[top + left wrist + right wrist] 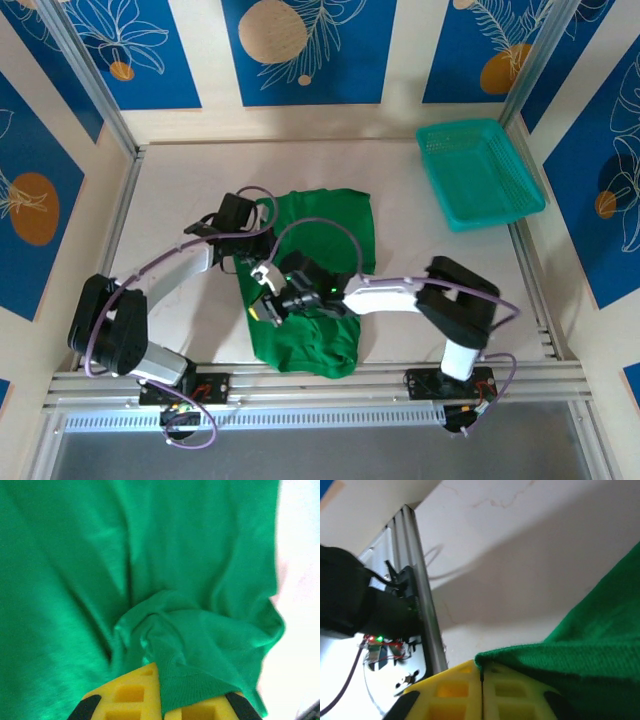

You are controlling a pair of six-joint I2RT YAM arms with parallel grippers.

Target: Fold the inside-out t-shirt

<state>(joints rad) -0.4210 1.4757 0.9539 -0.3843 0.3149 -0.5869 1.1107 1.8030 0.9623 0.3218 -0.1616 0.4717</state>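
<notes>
Yellow-padded left jaws clamp shut on a bunched fold of the inside-out t-shirt point(150, 555); right jaws, pads together, seem to pinch its hem. Beyond them it lies rumpled on the tabletop point(180, 190); folding looks barely begun.

- We find the t-shirt point(325, 235) on the table point(180, 190), near its front edge.
- We find the basket point(480, 180) behind it to the right, well apart.
</notes>
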